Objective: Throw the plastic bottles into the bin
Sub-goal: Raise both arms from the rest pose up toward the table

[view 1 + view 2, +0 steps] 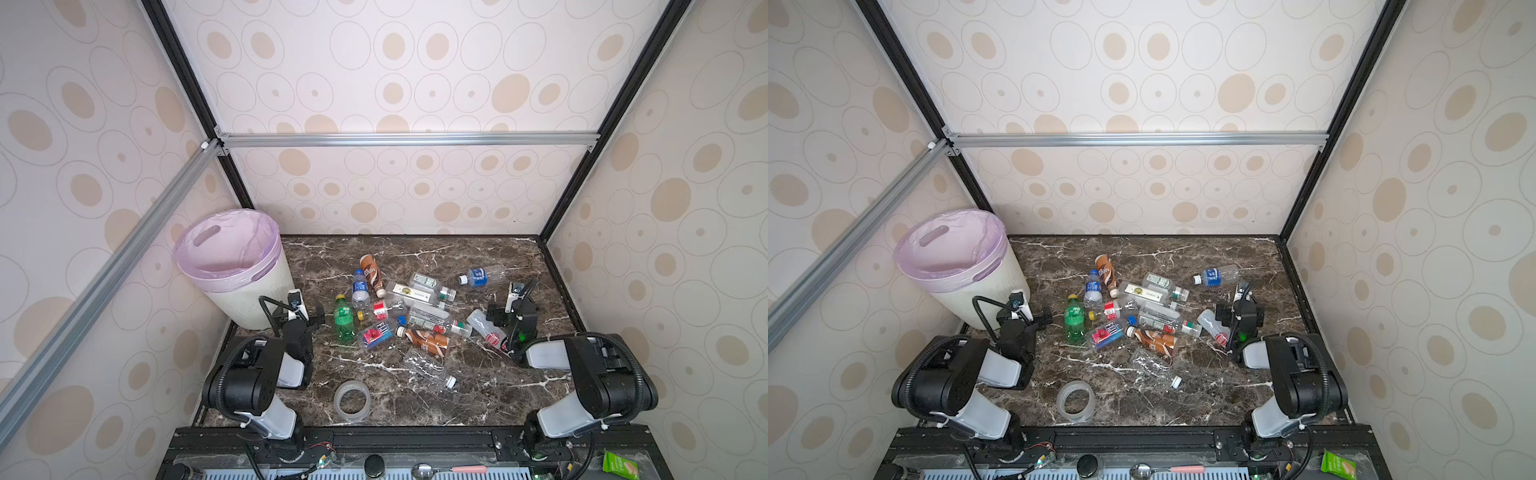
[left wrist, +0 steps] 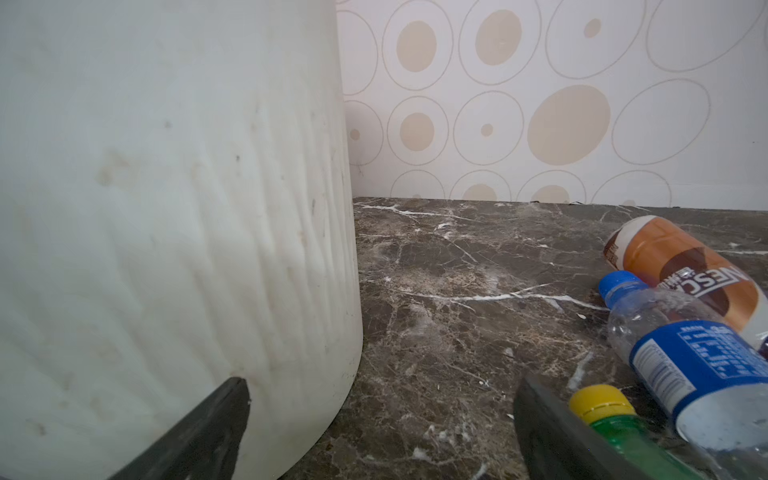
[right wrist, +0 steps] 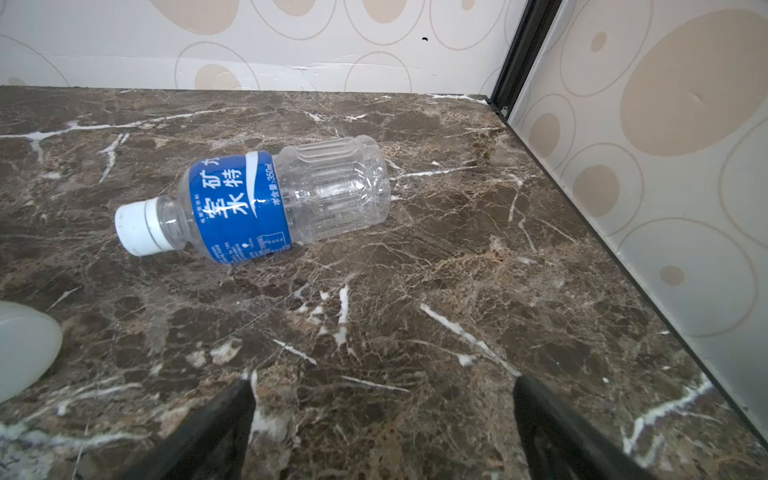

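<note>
Several plastic bottles (image 1: 415, 309) lie in a heap mid-table in both top views, among them a green one (image 1: 343, 320) (image 2: 623, 432) and a brown-wrapped one (image 1: 372, 270) (image 2: 681, 266). A blue-labelled bottle (image 1: 482, 275) (image 3: 257, 199) lies apart toward the back right. The cream bin (image 1: 249, 299) (image 1: 980, 295) with its lilac bag stands at the back left. My left gripper (image 1: 301, 311) (image 2: 382, 386) is open, low beside the bin's wall (image 2: 166, 208), left of the heap. My right gripper (image 1: 513, 305) (image 3: 382, 386) is open over bare marble, short of the blue-labelled bottle.
A clear tape ring (image 1: 352, 401) lies near the front edge. A milky bottle with a red label (image 1: 488, 330) rests against the right arm's wrist. Patterned walls close the table on three sides. A spoon (image 1: 424, 470) and a green packet (image 1: 619, 465) lie on the front rail.
</note>
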Robot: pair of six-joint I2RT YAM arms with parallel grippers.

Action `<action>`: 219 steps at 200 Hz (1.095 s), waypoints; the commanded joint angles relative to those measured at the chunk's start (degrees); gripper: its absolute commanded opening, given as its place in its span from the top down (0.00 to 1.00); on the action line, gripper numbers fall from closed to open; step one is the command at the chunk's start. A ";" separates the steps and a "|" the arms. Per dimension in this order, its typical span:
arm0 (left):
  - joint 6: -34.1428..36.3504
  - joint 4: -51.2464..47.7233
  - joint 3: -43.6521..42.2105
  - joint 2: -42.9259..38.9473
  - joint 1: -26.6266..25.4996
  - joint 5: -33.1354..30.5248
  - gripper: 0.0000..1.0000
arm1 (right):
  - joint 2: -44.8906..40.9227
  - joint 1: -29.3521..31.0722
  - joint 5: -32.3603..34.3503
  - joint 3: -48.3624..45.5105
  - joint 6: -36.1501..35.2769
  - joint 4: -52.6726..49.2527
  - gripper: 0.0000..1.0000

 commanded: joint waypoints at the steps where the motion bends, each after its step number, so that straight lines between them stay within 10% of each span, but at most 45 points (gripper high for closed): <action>1: 0.48 1.08 1.05 -0.22 0.43 0.90 0.01 | -0.36 -0.27 -0.48 0.85 -0.09 0.11 0.00; 130: 1.20 0.49 0.71 -1.85 -0.31 -0.49 0.01 | -0.46 -0.27 -0.48 0.89 -0.09 0.07 0.00; 184: -5.29 -29.24 7.18 -20.20 -3.28 -4.00 0.01 | -8.73 0.27 6.82 2.60 2.14 -10.38 0.00; 219: -6.99 -44.87 11.97 -26.64 -15.28 -8.56 0.01 | -17.24 0.27 16.98 6.03 9.36 -24.06 0.00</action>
